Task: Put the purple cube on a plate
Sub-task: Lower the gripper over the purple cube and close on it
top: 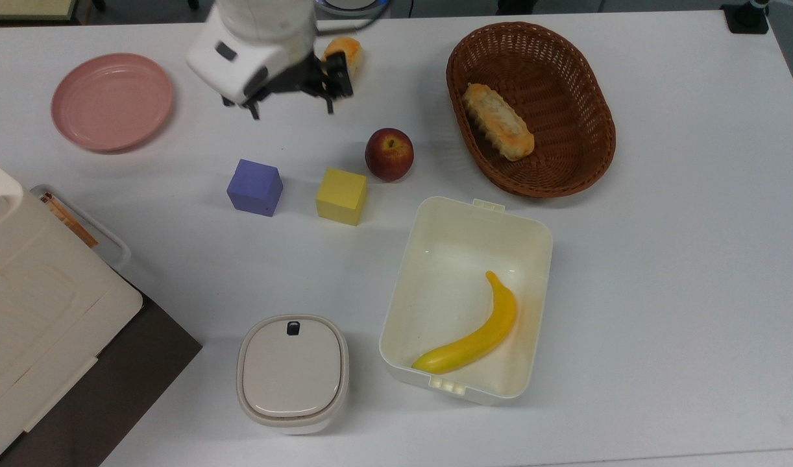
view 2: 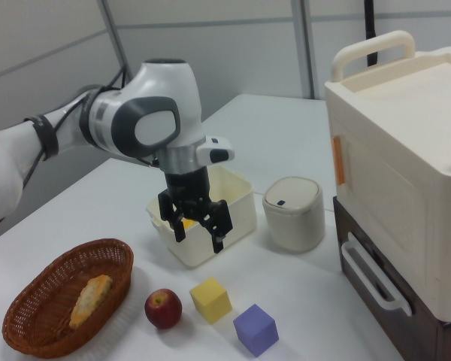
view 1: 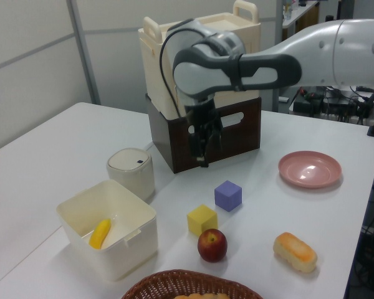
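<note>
The purple cube rests on the white table to the top view's left of a yellow cube. The pink plate lies empty at the top view's upper left, well apart from the purple cube. My gripper hangs open in the air with nothing between its fingers, at the table's far side between the plate and the apple, above and beyond the purple cube. In the left view the gripper is above and left of the purple cube, with the plate to the right. The right view has the gripper well above the cube.
A red apple sits near the yellow cube. A bread roll is partly hidden behind the arm. A wicker basket holds another bread. An open cream bin holds a banana. A lidded container and a cream box on a brown crate stand at the top view's lower left.
</note>
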`<act>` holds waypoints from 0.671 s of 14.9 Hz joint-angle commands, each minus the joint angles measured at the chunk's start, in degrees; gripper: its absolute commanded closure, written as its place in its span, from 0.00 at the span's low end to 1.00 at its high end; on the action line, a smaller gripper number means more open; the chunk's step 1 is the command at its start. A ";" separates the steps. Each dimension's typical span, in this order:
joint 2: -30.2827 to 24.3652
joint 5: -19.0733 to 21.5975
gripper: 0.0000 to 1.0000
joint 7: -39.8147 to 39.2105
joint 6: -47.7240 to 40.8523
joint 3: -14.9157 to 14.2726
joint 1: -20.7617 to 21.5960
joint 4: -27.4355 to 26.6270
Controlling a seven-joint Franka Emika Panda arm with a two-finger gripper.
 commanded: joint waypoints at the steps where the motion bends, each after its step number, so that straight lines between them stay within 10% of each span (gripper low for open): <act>1: 1.65 0.09 0.00 4.41 1.88 -0.39 0.92 -0.50; 10: 6.66 -0.27 0.00 5.02 1.88 -0.48 -6.81 -0.59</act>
